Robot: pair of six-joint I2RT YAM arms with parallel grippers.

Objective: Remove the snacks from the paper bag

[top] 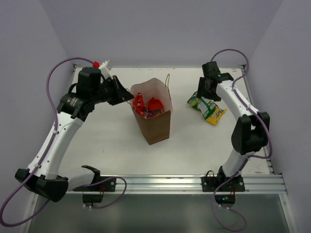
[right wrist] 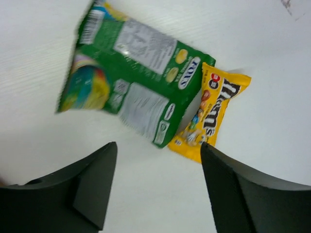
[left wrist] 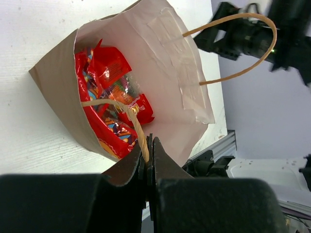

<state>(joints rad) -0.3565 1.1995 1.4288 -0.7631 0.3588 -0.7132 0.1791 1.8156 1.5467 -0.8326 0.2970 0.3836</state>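
Clenched on a thin loop handle [left wrist: 138, 131] of the upright paper bag [left wrist: 160, 53] is the left pincer [left wrist: 148, 144]. Red snacks [left wrist: 109, 63] inside are judged light, crinkly and slippery, best nipped at a crimped edge. Green packet [right wrist: 141, 77] and yellow packet [right wrist: 214, 114] are seen on the surface [right wrist: 272, 48] beneath the released right pincer [right wrist: 158, 160].

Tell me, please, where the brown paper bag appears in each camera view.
Top external: the paper bag stands upright at the centre.
Left wrist: it fills the middle, mouth open to the camera; the left tool pinches its near handle.
Right wrist: not in it.
Shared landmark: the red packets inside it.
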